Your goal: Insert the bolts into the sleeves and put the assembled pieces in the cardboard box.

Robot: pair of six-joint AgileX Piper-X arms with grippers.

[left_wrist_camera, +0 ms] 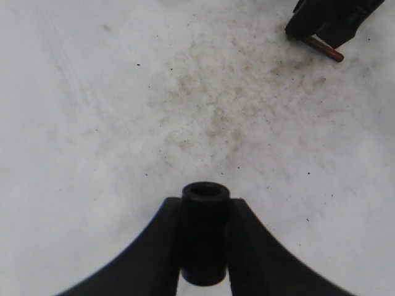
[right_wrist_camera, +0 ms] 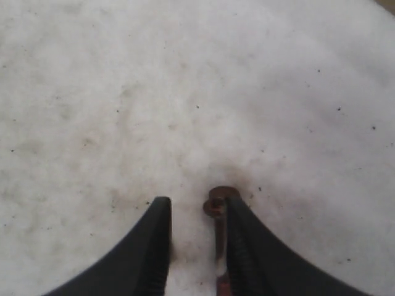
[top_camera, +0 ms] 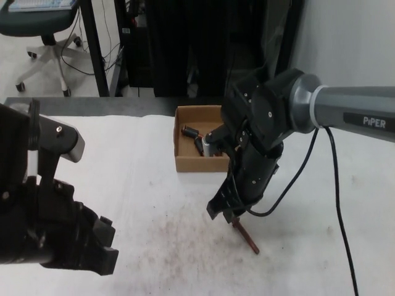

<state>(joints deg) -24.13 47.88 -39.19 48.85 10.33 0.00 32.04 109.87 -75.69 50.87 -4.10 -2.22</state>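
Brown, rusty bolt (right_wrist_camera: 215, 205) lay mid-bench (top_camera: 154, 185) between the part-open fingers of the right gripper (right_wrist_camera: 197, 205); stiff and light, it seemed best gripped at the shank. The left gripper (left_wrist_camera: 207, 205) clamped the black sleeve (left_wrist_camera: 205, 246).

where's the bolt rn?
In the high view the bolt lies on the white cloth, nearer the camera than the cardboard box, between the open fingers of the right gripper, against one finger.
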